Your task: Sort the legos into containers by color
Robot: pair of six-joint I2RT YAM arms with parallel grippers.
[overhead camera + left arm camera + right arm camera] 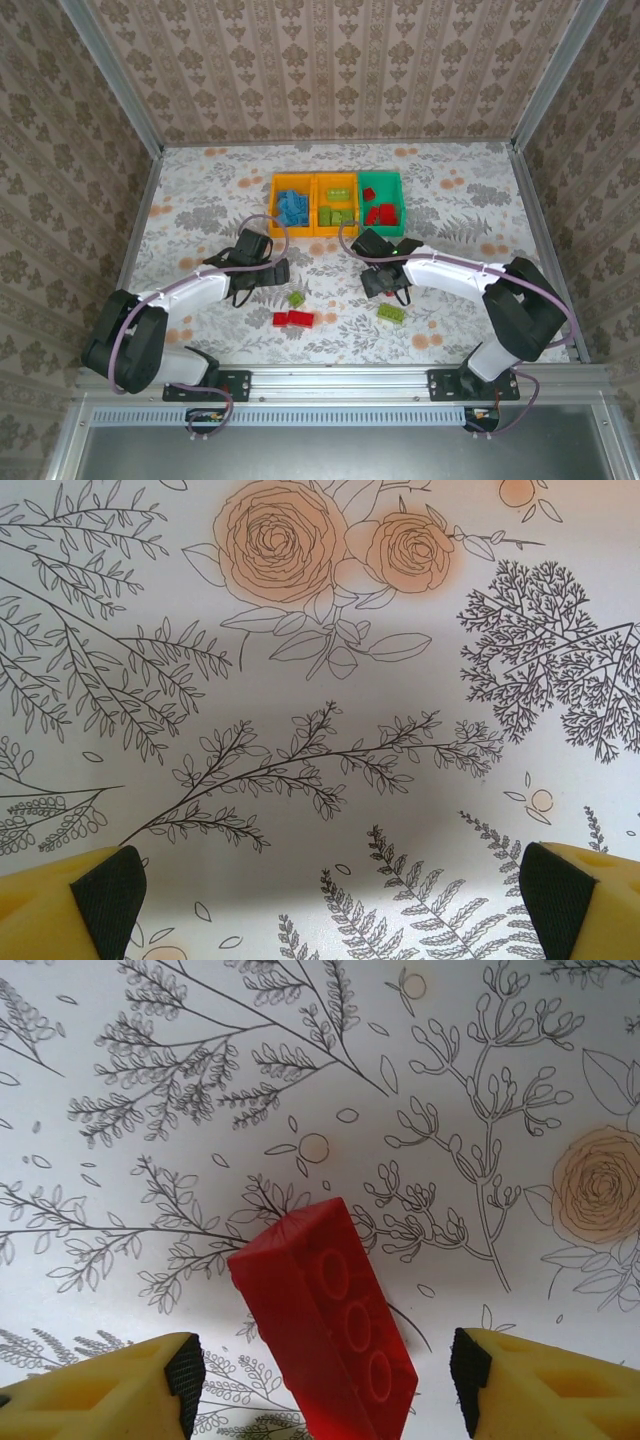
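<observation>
Found left gripper spread wide over floral cloth, nothing between; saw only pad tips, lower corners. Found right gripper part open about a tilted red brick, gaps both sides, no contact seen. Lost the brick's lower end to the frame edge; possibly resting on cloth, cannot tell. From above, logged at upper centre: blue-filled orange bin, lime-filled orange bin, red-filled green bin. Logged loose lime brick, red pair, second lime brick at lower centre.
</observation>
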